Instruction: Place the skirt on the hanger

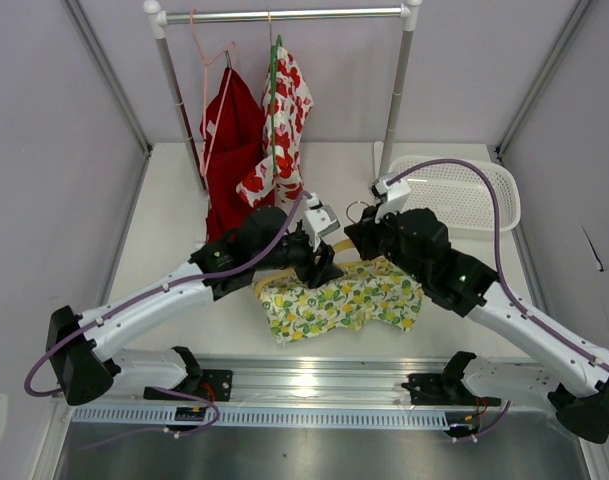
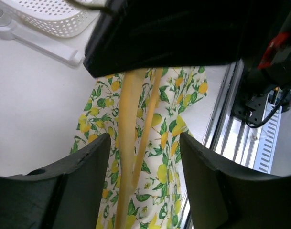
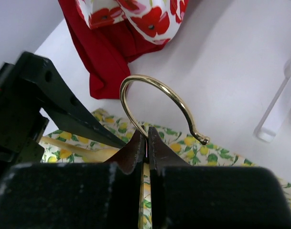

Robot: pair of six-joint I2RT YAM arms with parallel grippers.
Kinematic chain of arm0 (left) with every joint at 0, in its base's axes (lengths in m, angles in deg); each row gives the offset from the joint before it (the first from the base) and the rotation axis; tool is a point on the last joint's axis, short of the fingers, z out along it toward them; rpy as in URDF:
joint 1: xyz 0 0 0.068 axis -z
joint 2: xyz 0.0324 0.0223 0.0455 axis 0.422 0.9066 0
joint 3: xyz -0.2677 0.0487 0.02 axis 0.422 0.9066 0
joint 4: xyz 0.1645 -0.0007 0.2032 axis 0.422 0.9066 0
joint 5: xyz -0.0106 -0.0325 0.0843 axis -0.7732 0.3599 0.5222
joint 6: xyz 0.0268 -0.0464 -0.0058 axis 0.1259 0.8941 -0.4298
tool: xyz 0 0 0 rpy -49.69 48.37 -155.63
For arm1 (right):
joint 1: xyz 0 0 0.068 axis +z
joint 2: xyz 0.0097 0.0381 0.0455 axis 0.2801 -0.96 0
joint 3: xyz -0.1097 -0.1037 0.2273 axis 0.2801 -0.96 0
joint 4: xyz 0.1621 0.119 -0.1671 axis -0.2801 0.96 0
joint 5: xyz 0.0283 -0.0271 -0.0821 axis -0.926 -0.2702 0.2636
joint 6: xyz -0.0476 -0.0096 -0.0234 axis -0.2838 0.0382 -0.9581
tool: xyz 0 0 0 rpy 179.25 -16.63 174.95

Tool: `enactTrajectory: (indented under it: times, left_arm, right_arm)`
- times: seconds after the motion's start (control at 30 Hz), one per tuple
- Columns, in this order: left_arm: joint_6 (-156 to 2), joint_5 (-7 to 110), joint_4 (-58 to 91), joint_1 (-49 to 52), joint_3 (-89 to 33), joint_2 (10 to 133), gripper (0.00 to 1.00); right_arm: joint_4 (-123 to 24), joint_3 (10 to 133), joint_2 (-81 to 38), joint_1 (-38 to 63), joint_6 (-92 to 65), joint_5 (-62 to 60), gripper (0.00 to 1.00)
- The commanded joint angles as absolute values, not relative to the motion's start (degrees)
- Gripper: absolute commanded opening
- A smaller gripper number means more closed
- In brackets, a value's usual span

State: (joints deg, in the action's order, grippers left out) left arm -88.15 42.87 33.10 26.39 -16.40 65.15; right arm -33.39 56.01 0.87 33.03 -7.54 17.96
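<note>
Skirt (image 1: 339, 300) lies crumpled on the table (image 1: 164, 230) just under both grippers, with the hanger (image 2: 126, 143) over it. Right gripper (image 3: 146, 138) is clenched on the hanger's neck, right below the hook (image 3: 155, 88). Left gripper (image 2: 144, 140) is released, fingers spread either side of the hanger bars and not touching; red garment (image 3: 100, 57) lies beyond the right gripper.
</note>
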Motion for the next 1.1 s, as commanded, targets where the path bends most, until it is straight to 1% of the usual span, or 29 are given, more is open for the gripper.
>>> enactTrajectory:
  times: [0.0,0.03,0.13,0.17,0.2,0.27,0.4,0.47,0.53,0.57,0.63,0.67,0.73,0.77,0.83,0.9,0.93,0.97,1.07]
  left_arm:
    - [-90.02,37.33,30.75,25.05,-18.51,64.48,0.62]
    - [-89.85,36.63,30.14,24.87,-18.42,64.39,0.59]
    - [-89.23,34.96,29.17,24.61,-18.51,63.69,0.42]
    - [-89.23,34.69,28.64,24.61,-18.6,63.6,0.3]
    - [-87.67,34.6,28.46,24.61,-18.68,63.34,0.22]
    - [-86.86,35.04,28.11,24.61,-19.3,63.42,0.0]
    - [-83.18,38.37,25.48,24.61,-18.95,62.11,0.0]
    - [-82.29,42.41,24.77,24.78,-19.82,60.88,0.0]
    - [-81.67,46.44,24.16,25.05,-20.26,59.83,0.0]
    - [-81.59,48.03,23.8,25.22,-20.35,59.3,0.0]
    - [-81.23,51.63,23.97,25.49,-21.58,58.94,0.0]
    - [-81.06,53.04,24.06,25.66,-22.37,58.94,0.0]
    - [-80.71,56.11,23.89,26.19,-23.69,59.2,0.0]
    - [-80.53,57.0,23.98,26.36,-25.0,59.38,0.0]
    - [-80.27,60.33,24.59,27.33,-26.24,59.99,0.0]
    - [-79.83,66.66,27.12,27.86,-30.44,62.1,0.0]
    - [-79.48,68.86,27.92,27.86,-31.51,62.89,0.0]
    - [-79.13,71.84,28.8,27.86,-35.0,64.46,0.0]
    - [-78.16,76.24,33.63,28.3,-40.55,68.06,0.0]
  right_arm:
    - [-34.2,61.67,3.52,31.46,-9.89,14.41,0.0]
    - [-34.11,62.11,3.69,31.2,-10.07,13.54,0.0]
    - [-33.41,63.7,4.04,30.14,-11.39,12.82,0.0]
    - [-32.88,64.13,3.78,29.88,-11.65,12.56,0.0]
    - [-32.79,64.49,3.69,29.7,-12.01,12.39,0.0]
    - [-32.62,65.1,3.43,29.09,-12.53,12.65,0.0]
    - [-31.83,66.6,2.38,28.03,-13.15,13.17,0.0]
    - [-30.95,68.18,1.76,28.03,-13.15,13.79,0.01]
    - [-30.86,68.88,1.15,27.94,-12.89,14.31,0.13]
    - [-30.77,69.58,1.14,27.94,-12.89,14.58,0.31]
    - [-29.55,70.55,0.36,27.85,-12.8,15.37,0.46]
    - [-28.84,71.77,-0.08,27.85,-12.45,15.98,0.57]
    - [-27.53,72.49,-0.78,27.85,-12.19,18.18,0.67]
    - [-27.17,72.75,-0.7,27.94,-11.84,18.97,0.75]
    - [-25.42,73.19,-0.35,27.85,-10.87,22.04,0.82]
    - [-23.92,74.06,0.44,27.85,-9.12,25.98,0.88]
    - [-22.26,74.42,1.4,27.85,-8.5,27.4,0.99]
    - [-21.37,75.38,1.84,27.68,-7.1,28.89,0.99]
    - [-17.6,77.49,3.6,27.15,-5.42,33.99,0.99]
